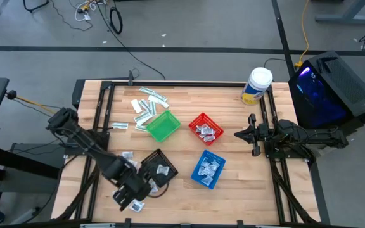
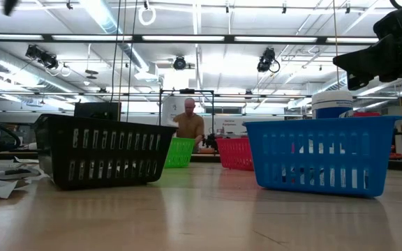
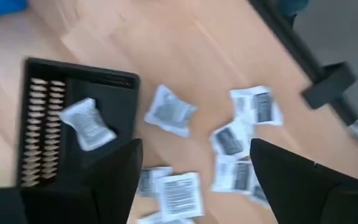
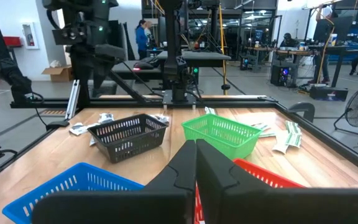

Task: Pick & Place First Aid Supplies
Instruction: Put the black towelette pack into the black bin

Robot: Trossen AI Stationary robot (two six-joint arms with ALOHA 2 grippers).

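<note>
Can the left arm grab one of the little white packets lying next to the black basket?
Probably yes. The left gripper hangs open right above the loose packets beside the black basket, and nothing lies between them.

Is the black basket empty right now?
No. One white sachet lies inside the black basket, as the left wrist view shows. More sachets sit on the table beside it.
</note>
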